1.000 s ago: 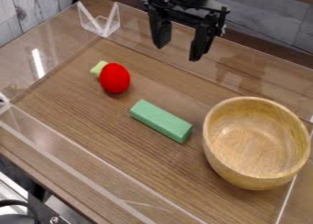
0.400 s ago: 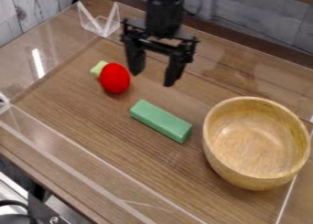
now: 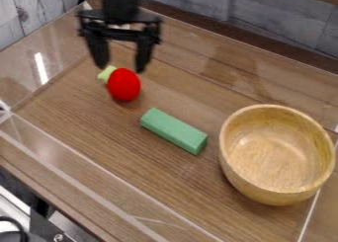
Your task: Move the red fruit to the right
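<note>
The red fruit [image 3: 123, 84] lies on the wooden table at the left, matte and round, its pale green leafy end pointing up-left. My gripper [image 3: 121, 56] hangs pointing down just above and behind it. The two black fingers [image 3: 99, 50] stand wide apart with nothing between them, one on each side above the fruit, and they do not touch it.
A flat green rectangular block [image 3: 175, 130] lies in the middle of the table. A large wooden bowl [image 3: 278, 153] stands at the right. Clear acrylic walls [image 3: 40, 152] edge the table, with a clear bracket [image 3: 93, 17] at the back left.
The gripper has travelled from the back centre to the left and lowered, ending over the red fruit; its fingers have rolled round. The fruit, block and bowl have stayed put.
</note>
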